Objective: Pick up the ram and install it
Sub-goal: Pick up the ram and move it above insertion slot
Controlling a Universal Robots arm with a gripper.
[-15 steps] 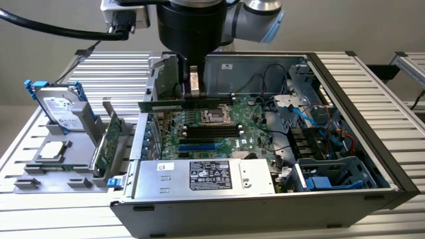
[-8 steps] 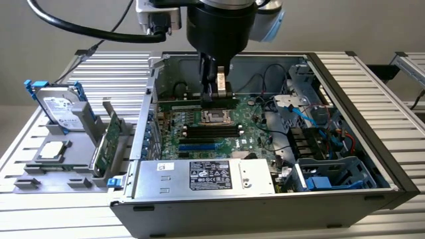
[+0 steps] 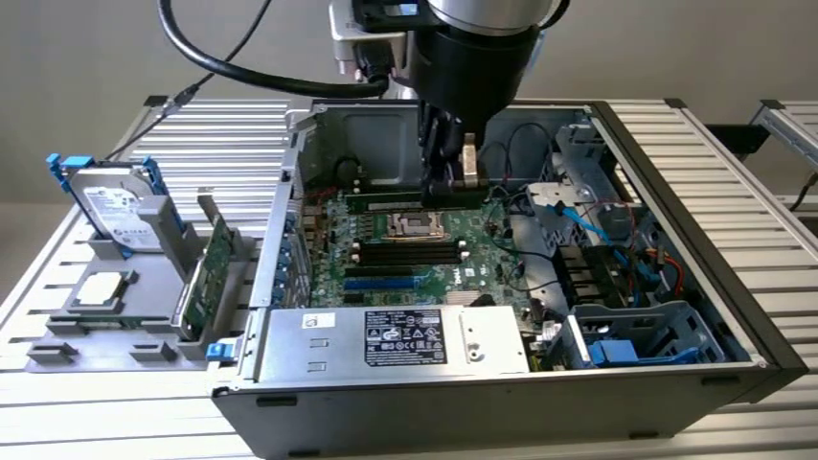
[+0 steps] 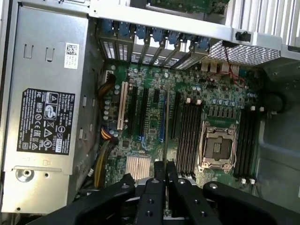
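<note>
The ram (image 3: 390,199) is a long thin green stick held level inside the open computer case, low over the motherboard on the far side of the CPU socket (image 3: 416,226). My gripper (image 3: 445,192) reaches down from above and is shut on the ram's top edge near its middle. In the wrist view the ram (image 4: 166,126) appears edge-on as a thin line running out from between the closed fingers of the gripper (image 4: 165,171). Black memory slots (image 4: 188,136) flank the socket (image 4: 218,147). Whether the ram touches a slot cannot be told.
The grey power supply (image 3: 397,340) fills the case's near side. A drive cage with blue parts (image 3: 639,335) and loose cables (image 3: 576,216) sit at the exterior view's right. Outside the case, a grey holder carries a hard drive (image 3: 109,206) and a green expansion card (image 3: 205,278).
</note>
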